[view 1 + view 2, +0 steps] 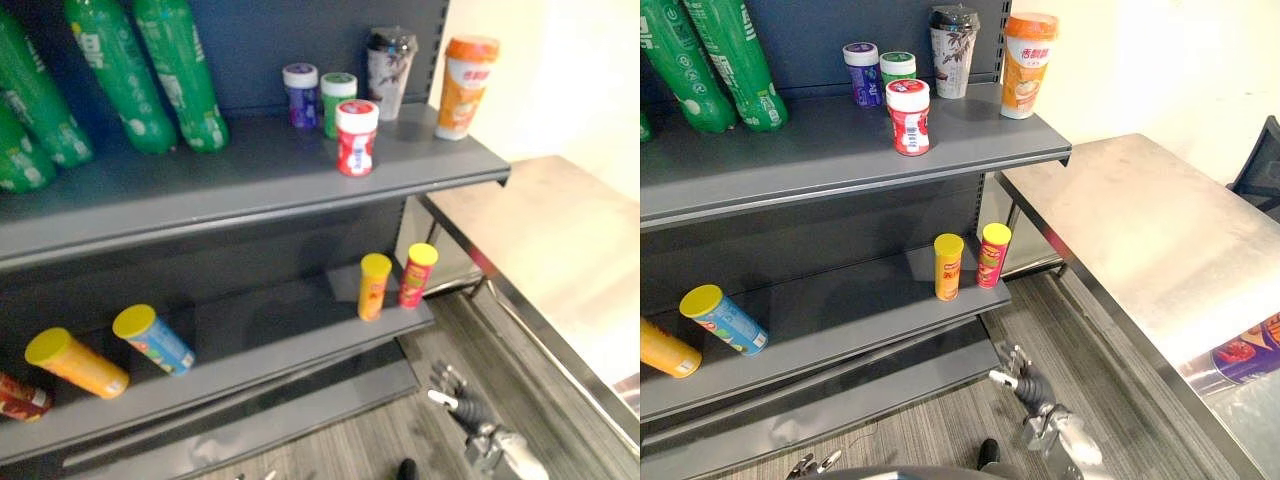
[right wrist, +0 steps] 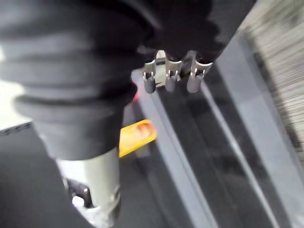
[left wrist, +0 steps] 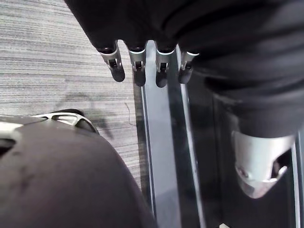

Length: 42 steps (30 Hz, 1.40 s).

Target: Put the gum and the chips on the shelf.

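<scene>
Right hand: fingers straight, holding nothing, low over the floor.
Left hand: fingers relaxed, holding nothing.
Chips: orange can and red can, yellow lids, upright just beside each other on the lower shelf, above the right hand.
Gum: red bottle, white cap, upright on the upper shelf, well apart from both hands.
Labels: too small to read.

Dark grey metal shelving unit with a blue-black back panel; upper shelf above lower shelf. To its right, a brightly lit steel table before a pale wall. Grey wood-grain floor below. Dark chair beyond the table.
</scene>
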Available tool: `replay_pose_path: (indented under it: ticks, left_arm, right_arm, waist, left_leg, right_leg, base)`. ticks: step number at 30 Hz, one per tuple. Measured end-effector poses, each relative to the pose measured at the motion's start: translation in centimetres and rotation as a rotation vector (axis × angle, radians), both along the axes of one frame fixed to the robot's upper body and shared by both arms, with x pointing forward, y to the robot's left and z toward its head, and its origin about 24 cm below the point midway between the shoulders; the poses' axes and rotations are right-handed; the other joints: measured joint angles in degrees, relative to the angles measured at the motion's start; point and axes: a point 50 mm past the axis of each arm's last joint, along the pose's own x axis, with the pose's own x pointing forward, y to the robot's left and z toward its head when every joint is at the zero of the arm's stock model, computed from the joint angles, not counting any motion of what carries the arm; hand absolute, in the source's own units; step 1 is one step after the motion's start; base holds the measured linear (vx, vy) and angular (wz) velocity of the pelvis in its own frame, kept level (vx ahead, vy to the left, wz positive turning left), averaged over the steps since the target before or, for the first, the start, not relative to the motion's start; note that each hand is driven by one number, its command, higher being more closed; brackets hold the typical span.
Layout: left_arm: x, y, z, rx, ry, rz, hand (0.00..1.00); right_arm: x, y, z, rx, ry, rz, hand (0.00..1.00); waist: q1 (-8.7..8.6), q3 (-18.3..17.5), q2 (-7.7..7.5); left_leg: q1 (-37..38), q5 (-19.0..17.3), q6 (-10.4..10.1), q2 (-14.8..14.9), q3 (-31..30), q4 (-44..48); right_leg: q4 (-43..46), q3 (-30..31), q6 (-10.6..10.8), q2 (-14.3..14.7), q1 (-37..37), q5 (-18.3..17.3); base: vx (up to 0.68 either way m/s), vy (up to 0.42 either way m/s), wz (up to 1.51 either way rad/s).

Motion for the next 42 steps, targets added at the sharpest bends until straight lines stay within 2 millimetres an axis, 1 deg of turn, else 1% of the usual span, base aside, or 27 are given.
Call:
replay_pose_path:
  ticks: [2,4,8,9,11,14,18,23,27,28,29,30,32,34,35,36,37,39,40,41,42]
  left_arm:
    - [-0.1,-0.2,-0.1,0.002,0.004,0.007,0.00]
    - [-0.1,-0.2,-0.2,0.003,0.015,0.010,0.00]
    - [-0.1,-0.2,-0.3,0.003,0.020,0.015,0.00]
    - [-0.1,-0.2,-0.3,0.004,0.021,0.018,0.00]
    - [-0.3,-0.2,-0.3,0.001,0.023,0.056,0.00]
    - [-0.7,-0.1,-0.5,-0.004,0.039,0.086,0.00]
    - [-0.9,-0.1,-0.5,-0.004,0.042,0.099,0.00]
    - [-1.6,-0.2,-0.7,-0.013,0.063,0.129,0.00]
    - [-1.7,-0.2,-0.7,-0.017,0.063,0.141,0.00]
    - [-1.5,-0.2,-0.7,-0.018,0.056,0.138,0.00]
    - [-1.3,-0.3,-0.7,-0.018,0.048,0.134,0.00]
    - [-1.3,-0.3,-0.6,-0.018,0.046,0.134,0.00]
    - [-0.8,-0.2,-0.6,-0.017,0.035,0.118,0.00]
    - [-0.5,-0.2,-0.6,-0.013,0.034,0.108,0.00]
    - [-0.1,-0.1,-0.6,-0.014,0.039,0.102,0.00]
    - [0.0,-0.1,-0.6,-0.013,0.040,0.099,0.00]
    - [0.0,0.0,-0.6,-0.012,0.045,0.097,0.00]
    - [0.0,0.1,-0.6,-0.012,0.050,0.094,0.00]
    - [0.1,0.0,-0.6,-0.014,0.047,0.097,0.00]
    - [0.8,-0.1,-0.4,-0.014,0.022,0.100,0.00]
    - [1.1,0.1,-0.3,-0.009,0.006,0.100,0.00]
  right_arm:
    - [-2.5,-0.7,-2.6,-0.047,0.155,-0.107,0.00]
    - [-3.5,-1.1,-3.4,-0.066,0.205,-0.172,0.00]
    - [-7.0,-2.5,-5.6,-0.127,0.369,-0.294,0.00]
    - [-7.4,-2.6,-5.8,-0.134,0.393,-0.315,0.00]
    - [-9.1,-3.4,-6.4,-0.194,0.468,-0.388,0.00]
    - [-10.3,-4.1,-6.6,-0.236,0.517,-0.467,0.00]
    - [-11.1,-4.4,-6.7,-0.254,0.553,-0.511,0.00]
    - [-11.0,-4.4,-6.8,-0.238,0.549,-0.536,0.00]
    - [-11.1,-3.9,-6.9,-0.223,0.548,-0.547,0.00]
    - [-10.9,-3.7,-6.9,-0.215,0.544,-0.549,0.00]
    - [-10.6,-3.6,-6.9,-0.208,0.538,-0.560,0.00]
    - [-10.5,-3.6,-6.9,-0.206,0.536,-0.563,0.00]
    - [-10.3,-4.0,-6.7,-0.212,0.512,-0.584,0.00]
    - [-10.3,-4.3,-6.6,-0.213,0.505,-0.610,0.00]
    - [-10.3,-4.4,-6.6,-0.207,0.499,-0.631,0.00]
    - [-10.4,-4.5,-6.6,-0.204,0.500,-0.639,0.00]
    - [-10.2,-4.5,-6.5,-0.202,0.492,-0.640,0.00]
    - [-9.6,-4.5,-6.3,-0.201,0.462,-0.639,0.00]
    - [-8.8,-4.6,-6.1,-0.196,0.423,-0.632,0.00]
    - [-7.7,-4.6,-5.9,-0.184,0.384,-0.621,0.00]
    - [-7.7,-4.7,-5.9,-0.181,0.381,-0.619,0.00]
  waist:
    - [0.02,0.0,0.68]
    - [-0.01,0.0,0.96]
    - [0.05,0.0,1.10]
    - [0.04,0.0,1.10]
    - [0.08,0.1,1.01]
    - [0.01,0.2,0.89]
    - [0.02,0.5,0.94]
    - [0.07,0.5,0.92]
    - [0.01,0.8,1.04]
    - [0.00,1.4,0.82]
    - [0.02,2.2,1.13]
    - [0.02,2.3,0.91]
    - [-0.07,3.5,0.74]
    - [-0.11,3.9,0.63]
    - [-0.14,4.8,0.52]
    - [-0.14,5.0,0.40]
    - [-0.09,5.1,0.16]
    - [-0.15,5.7,0.21]
    - [0.00,5.9,1.79]
    - [-0.34,6.8,1.63]
    - [-0.34,6.9,1.48]
  left_leg:
    - [0.1,0.0,0.0,0.0,-0.7,-0.1]
    - [0.1,0.0,0.0,0.0,-1.2,-0.1]
    - [0.2,0.1,0.2,-0.1,-2.2,-0.1]
    - [0.3,0.1,0.2,-0.2,-2.3,-0.1]
    - [0.9,0.2,0.2,-0.2,-2.4,-0.2]
    - [1.0,0.2,0.3,-0.4,-2.7,-0.3]
    - [1.1,0.3,0.4,-0.8,-3.6,-0.9]
    - [1.2,0.3,0.4,-1.1,-3.6,-1.4]
    - [1.5,0.4,0.6,-1.3,-3.3,-1.8]
    - [1.9,0.2,0.8,-1.3,-3.0,-1.2]
    - [1.9,-0.6,1.0,-1.2,-2.2,-0.3]
    - [1.9,-0.7,1.0,-1.2,-2.1,0.0]
    - [1.5,-2.1,1.6,-1.7,-1.6,2.0]
    - [0.8,-2.7,2.2,-2.2,-0.5,2.8]
    - [1.2,-2.9,2.5,-2.8,0.2,2.8]
    - [1.3,-3.0,2.5,-3.0,0.6,2.8]
    - [1.7,-3.4,2.6,-3.1,2.4,3.0]
    - [2.3,-4.1,2.8,-1.9,6.3,4.1]
    - [1.9,-4.2,3.0,-0.2,10.0,4.8]
    - [2.0,-4.3,3.1,1.3,12.5,4.9]
    - [2.1,-4.2,3.0,1.8,13.4,5.0]
  right_leg:
    - [0.0,-0.6,0.2,-0.2,0.6,-0.2]
    - [0.0,-1.0,0.3,-0.3,0.9,-0.3]
    - [0.0,-2.0,0.4,-0.5,1.6,-0.5]
    - [0.0,-2.1,0.4,-0.6,1.8,-0.5]
    - [0.0,-2.3,0.4,-0.6,2.4,-0.6]
    - [0.0,-2.6,0.6,-0.9,2.7,-0.8]
    - [-0.1,-3.3,0.8,-1.3,3.1,-1.2]
    - [-0.3,-3.3,0.8,-1.3,3.0,-1.6]
    - [0.2,-3.0,0.9,-1.4,2.9,-1.6]
    - [1.7,-2.8,1.3,-1.6,2.8,-2.2]
    - [5.3,-2.1,1.3,-2.2,1.2,-3.8]
    - [6.0,-1.9,1.3,-2.3,0.8,-4.2]
    - [11.3,-0.8,1.9,-3.8,-1.5,-6.3]
    - [12.9,0.0,2.2,-4.8,-3.2,-6.6]
    - [13.0,0.5,2.7,-5.2,-3.4,-6.3]
    - [13.2,0.9,2.8,-5.3,-3.7,-6.1]
    - [13.4,1.4,2.8,-5.1,-4.3,-5.5]
    - [13.1,0.7,1.0,-4.1,-5.4,-2.7]
    - [12.3,-1.1,-1.4,-2.4,-6.5,0.0]
    - [21.4,-8.0,-5.3,-3.2,-8.5,-5.3]
    - [27.0,-11.5,-6.5,-4.6,-9.2,-8.5]
  base:
    - [0.00,0.006,0.16]
    - [0.00,0.002,0.14]
    - [-0.02,-0.002,0.12]
    - [-0.02,-0.002,0.06]
    - [-0.01,-0.001,0.02]
    - [-0.02,0.001,0.03]
    - [-0.02,0.006,0.12]
    - [0.00,0.000,0.00]
    - [0.04,0.021,-0.03]
    - [0.03,0.056,-0.12]
    - [0.02,0.048,-0.13]
    - [0.02,0.054,-0.19]
    - [0.02,0.040,-0.14]
    - [0.02,0.063,-0.15]
    - [0.01,0.068,-0.21]
    - [0.00,0.066,-0.40]
    - [-0.01,0.056,-0.65]
    - [-0.04,0.049,-0.92]
    - [-0.10,0.000,-0.99]
    - [-0.10,-0.018,-0.91]
    - [-0.03,-0.038,-0.76]
